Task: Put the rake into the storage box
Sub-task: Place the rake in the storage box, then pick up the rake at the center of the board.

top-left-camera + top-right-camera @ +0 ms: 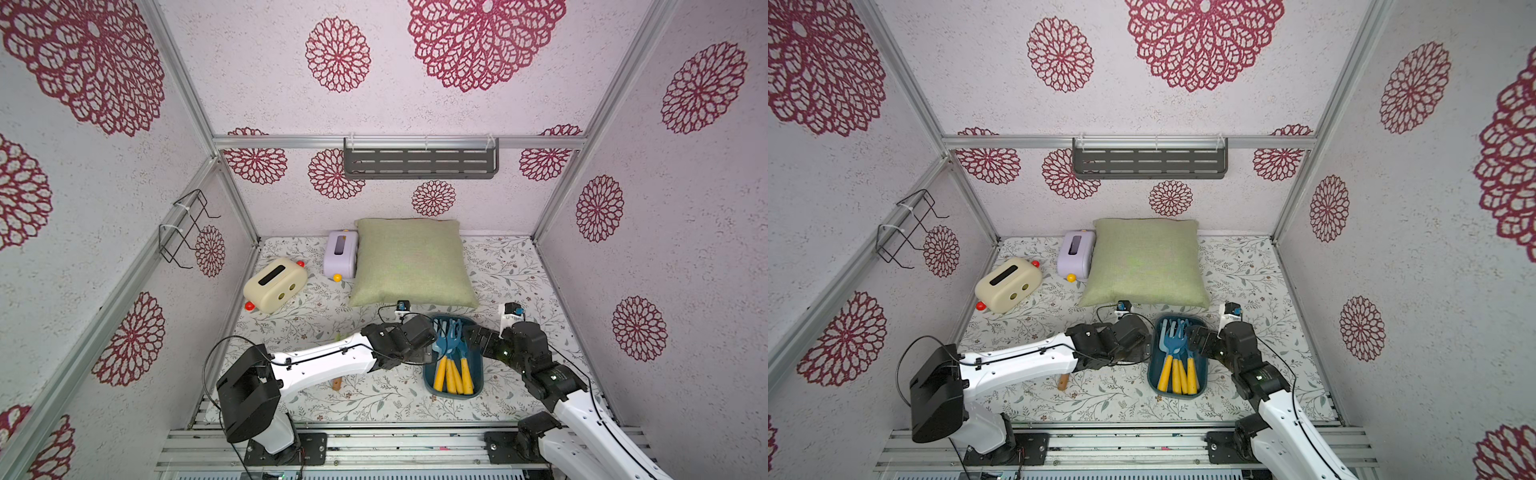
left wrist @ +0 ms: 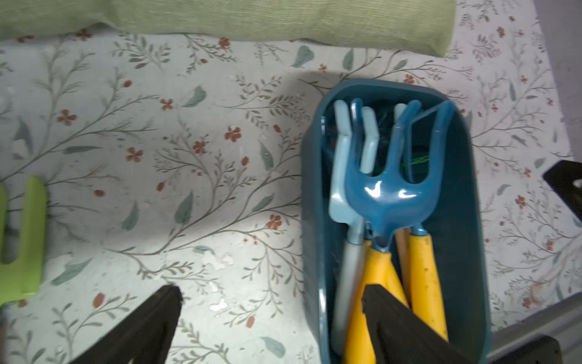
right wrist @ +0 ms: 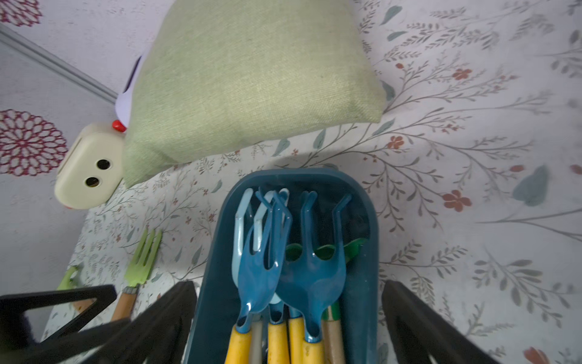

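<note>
Left gripper (image 2: 271, 288): jaws wide, gripping nothing. One finger (image 2: 396, 321) is over the yellow handles inside the storage box (image 2: 463, 252), the other over the cloth (image 2: 189, 157) just beside the box. Can't tell if it touches a handle.
Right gripper (image 3: 288, 283): jaws wide, empty. Wrist view has a finger either side of the box's handle end; contact w/ the walls can't be told.
Light-blue rake (image 2: 339, 176): in the box, along the wall on the left-arm side, bent tines at the far end. Grey handle smeared, its end cut off by the frame edge.
Hidden: both top views show both grippers covering part of the tool heads in the box (image 1: 478, 374) (image 1: 1203, 370). Handle ends are out of frame in both wrist views.
Box contents: dark-blue rake (image 2: 384, 195) on top, more yellow-handled tools packed beside it, all heads toward one end. Green tool (image 3: 356, 244) underneath, mostly covered.
Green fork (image 3: 143, 261): flat on the cloth, near the box on the left-arm side; handle partly hidden.
Pillow (image 1: 411, 262): beyond the box's head end, near, not touching.
Cream case (image 1: 274, 284), lilac case (image 1: 341, 253): well apart from the box, left-arm side.
</note>
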Available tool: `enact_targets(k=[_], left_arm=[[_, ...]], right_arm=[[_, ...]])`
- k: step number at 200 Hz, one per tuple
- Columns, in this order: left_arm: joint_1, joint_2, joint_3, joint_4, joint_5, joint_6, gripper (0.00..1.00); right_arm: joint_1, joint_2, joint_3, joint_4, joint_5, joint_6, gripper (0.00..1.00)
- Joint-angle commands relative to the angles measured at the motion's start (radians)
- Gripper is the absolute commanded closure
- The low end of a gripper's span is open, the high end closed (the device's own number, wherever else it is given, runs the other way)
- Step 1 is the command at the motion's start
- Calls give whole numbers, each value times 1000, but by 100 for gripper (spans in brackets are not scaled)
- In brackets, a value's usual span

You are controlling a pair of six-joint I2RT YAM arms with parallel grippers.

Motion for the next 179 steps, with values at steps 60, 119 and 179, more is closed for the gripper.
enact_targets(k=[60, 119, 179], left_arm=[[125, -321, -275, -153, -62, -104, 3], [287, -467, -440, -215, 31, -131, 3], [407, -415, -522, -116, 168, -79, 13]], right_arm=[[133, 113, 53, 116, -110, -2, 1], [213, 162, 97, 6, 145, 15, 1], [210, 90, 109, -101, 383, 32, 1]])
